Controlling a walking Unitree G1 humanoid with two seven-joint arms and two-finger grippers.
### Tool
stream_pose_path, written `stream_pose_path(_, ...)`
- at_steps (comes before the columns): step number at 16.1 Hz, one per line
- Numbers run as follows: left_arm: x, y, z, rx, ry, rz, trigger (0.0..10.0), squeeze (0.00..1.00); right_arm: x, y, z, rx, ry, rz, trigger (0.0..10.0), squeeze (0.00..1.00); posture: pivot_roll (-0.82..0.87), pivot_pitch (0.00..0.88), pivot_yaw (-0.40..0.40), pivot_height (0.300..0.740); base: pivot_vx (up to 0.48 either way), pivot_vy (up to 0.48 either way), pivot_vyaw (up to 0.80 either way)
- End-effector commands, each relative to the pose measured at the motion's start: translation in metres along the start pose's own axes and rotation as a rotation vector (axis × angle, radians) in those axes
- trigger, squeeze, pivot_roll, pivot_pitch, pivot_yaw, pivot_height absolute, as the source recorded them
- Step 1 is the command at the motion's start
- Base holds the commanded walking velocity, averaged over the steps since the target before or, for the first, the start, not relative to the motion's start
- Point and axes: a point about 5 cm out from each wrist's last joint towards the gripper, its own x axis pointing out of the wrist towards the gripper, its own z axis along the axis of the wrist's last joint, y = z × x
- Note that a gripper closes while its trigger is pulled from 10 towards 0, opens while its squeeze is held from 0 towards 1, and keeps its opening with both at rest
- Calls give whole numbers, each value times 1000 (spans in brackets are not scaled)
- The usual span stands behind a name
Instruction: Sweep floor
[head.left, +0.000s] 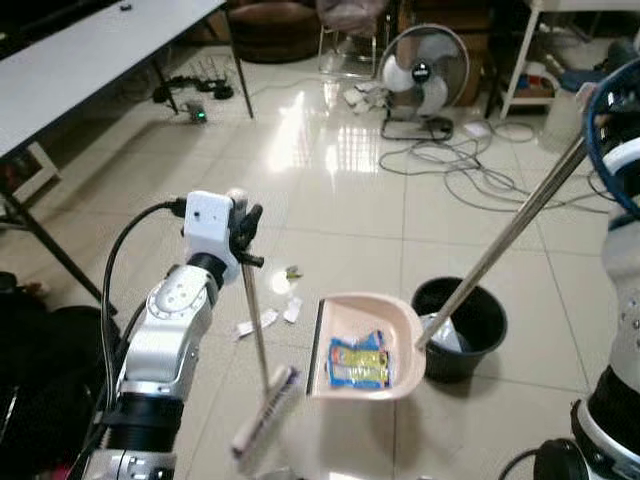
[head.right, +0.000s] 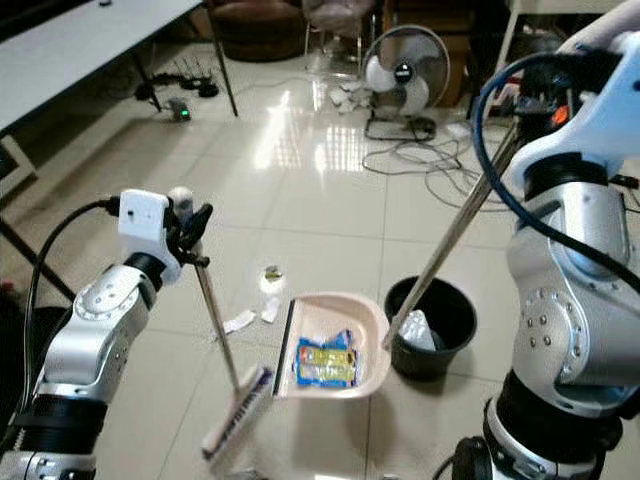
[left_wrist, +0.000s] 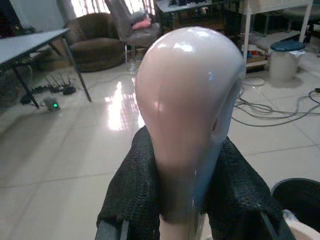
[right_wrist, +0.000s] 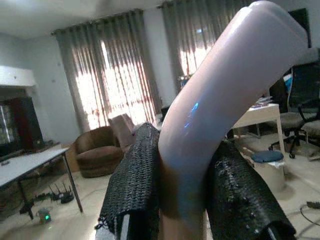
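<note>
1. The left gripper (head.left: 243, 232) has its jaws clenched on the rounded pink top of the broom (head.left: 262, 350). The thin shaft runs down and away from the jaws to the brush head (head.left: 265, 412), which sits low beside the open edge of the dustpan (head.left: 364, 350).
2. The right gripper (head.right: 524, 108) has its jaws clenched on the bent pink end of the dustpan's long handle (head.left: 510, 235). The handle slants down from the jaws to the pan, well below and toward the left arm.
3. A blue and yellow wrapper (head.left: 359, 362) lies in the pan. Paper scraps (head.left: 268, 318) and a small dark bit (head.left: 292, 272) lie on the floor (head.left: 340, 190), below the left jaws and just short of the pan's lip.
4. A black bin (head.left: 460, 326) stands just beyond the pan, under the slanting handle.
5. Handling, as I judge it: both tools look light and stiff, but the smooth, glossy plastic grips may twist in the jaws. Held at the very top, each long shaft gives little control at its far end.
6. The scraps look feather-light, so gentle strokes suit them, and the loaded pan should stay level.
</note>
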Motion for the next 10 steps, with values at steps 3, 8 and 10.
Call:
stream_pose_path(3,-2,-1,8,30,-57,-7,10000,0,-2,-2,4,-100,-24,6,10000,0,-84,44,92,740,0,0,-613)
stream_pose_path(8,-1,-2,10,45,-83,-12,10000,0,1,-1,7,-107,-33,6,10000,0,-92,33,76,740,218,0,-800)
stream_pose_path(10,0,-8,11,31,-96,-12,10000,0,3,-2,10,-102,-47,18,10000,0,-93,28,71,740,351,0,0)
